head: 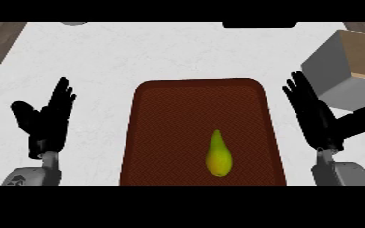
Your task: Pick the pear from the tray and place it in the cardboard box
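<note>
A yellow-green pear (217, 154) lies near the front edge of a dark brown rectangular tray (171, 125) on the white desk (143, 53). The black left hand (46, 121) and black right hand (317, 118) flank the tray, fingers straight and apart. A grey-and-tan cardboard box (339, 72) sits at the desk's far right edge.

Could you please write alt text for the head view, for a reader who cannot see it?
A yellow-green pear lies untouched on a dark brown tray on a white counter. The left hand and right hand rest open beside the tray, and the cardboard box sits at the far right.
</note>
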